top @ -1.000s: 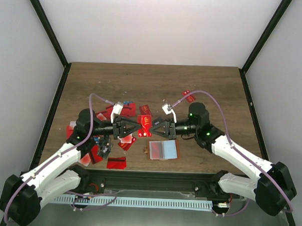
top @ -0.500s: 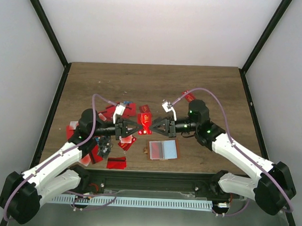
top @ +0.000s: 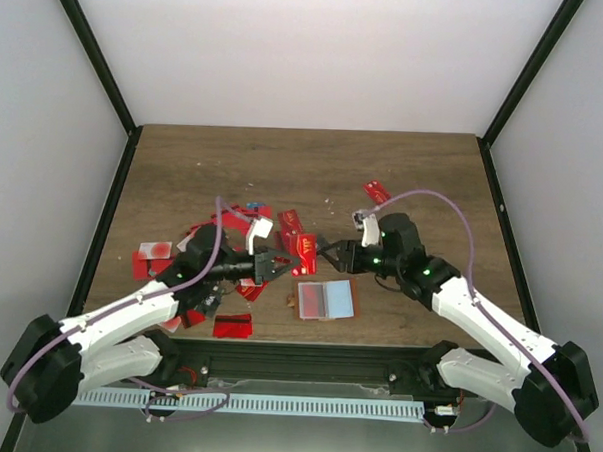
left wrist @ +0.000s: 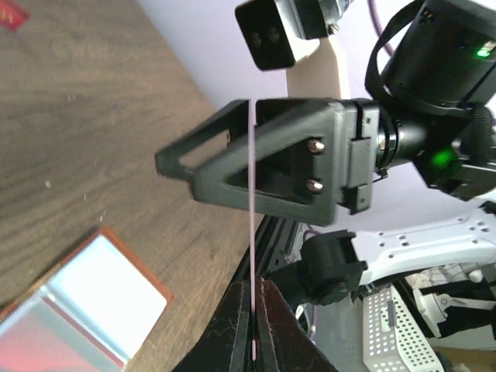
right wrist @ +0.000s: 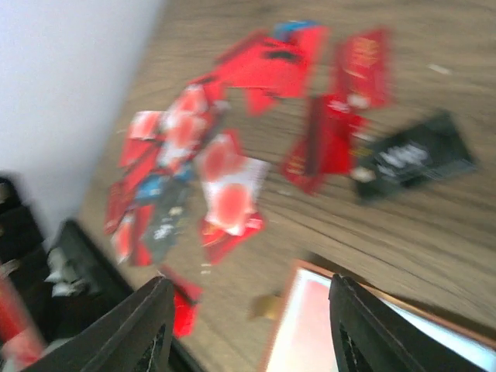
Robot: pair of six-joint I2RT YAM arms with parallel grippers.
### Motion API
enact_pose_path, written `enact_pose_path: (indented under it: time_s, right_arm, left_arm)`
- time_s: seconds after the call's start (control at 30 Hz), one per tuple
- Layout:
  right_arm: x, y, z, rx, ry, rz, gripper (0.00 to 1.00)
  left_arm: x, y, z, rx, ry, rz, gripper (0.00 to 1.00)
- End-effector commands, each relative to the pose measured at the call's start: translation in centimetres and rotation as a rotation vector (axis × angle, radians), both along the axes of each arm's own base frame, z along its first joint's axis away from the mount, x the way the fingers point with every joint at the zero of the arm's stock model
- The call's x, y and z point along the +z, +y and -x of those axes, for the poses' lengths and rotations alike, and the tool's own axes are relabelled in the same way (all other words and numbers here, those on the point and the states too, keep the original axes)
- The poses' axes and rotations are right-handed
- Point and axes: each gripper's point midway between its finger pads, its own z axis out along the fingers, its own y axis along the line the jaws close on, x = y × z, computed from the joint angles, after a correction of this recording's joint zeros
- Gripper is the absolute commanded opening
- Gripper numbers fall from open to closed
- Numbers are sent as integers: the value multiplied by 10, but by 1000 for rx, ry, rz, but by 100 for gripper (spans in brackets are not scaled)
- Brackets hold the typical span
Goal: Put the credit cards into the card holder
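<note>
My left gripper point(top: 282, 266) point(left wrist: 252, 298) is shut on a red credit card point(top: 307, 248), which the left wrist view shows edge-on as a thin pale line point(left wrist: 252, 217). The card's far end is now just clear of the right gripper's fingers point(left wrist: 287, 163). My right gripper point(top: 330, 254) point(right wrist: 256, 318) is open, with nothing held between its fingers. The card holder point(top: 325, 299) point(left wrist: 77, 310) point(right wrist: 372, 333) lies open on the table just below both grippers, its pink and light blue panels facing up. More credit cards point(top: 231, 228) point(right wrist: 232, 178) lie scattered to the left.
A lone red card point(top: 375, 192) lies behind the right arm, and another point(top: 234, 325) lies near the table's front edge. A black card point(right wrist: 411, 159) lies by the pile. The black frame rail point(top: 305, 371) runs along the near edge.
The right gripper has opened off the card and drawn back to the right. The left gripper has shut on the card and moved right and slightly nearer.
</note>
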Motion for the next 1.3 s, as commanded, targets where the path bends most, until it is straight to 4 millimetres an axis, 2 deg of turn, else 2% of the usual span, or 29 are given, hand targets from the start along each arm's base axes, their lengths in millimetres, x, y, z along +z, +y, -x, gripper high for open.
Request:
enact_pose_path:
  time_s: [0.0, 0.23, 0.37, 0.5, 0.63, 0.83, 1.27]
  right_arm:
    - [-67, -66, -21, -379, 114, 260, 59]
    - [-111, -98, -12, -537, 210, 343, 67]
    - [-132, -103, -5, -556, 253, 354, 67]
    - [-151, -96, 3, -507, 304, 358, 62]
    - [-166, -87, 14, -442, 351, 332, 58]
    - [-173, -80, 19, -400, 372, 307, 53]
    - [-171, -74, 18, -381, 369, 292, 39]
  left_arm:
    - [-31, -20, -2, 60, 78, -93, 4]
    - [-86, -52, -2, 109, 234, -221, 4]
    - [-112, -67, 4, 101, 291, -261, 4]
    - [-128, -80, 9, 96, 332, -305, 4]
    - [-149, -67, 10, 183, 387, -390, 4]
    - [-165, -48, 17, 221, 428, -446, 4]
    - [-182, -40, 22, 224, 462, -507, 4]
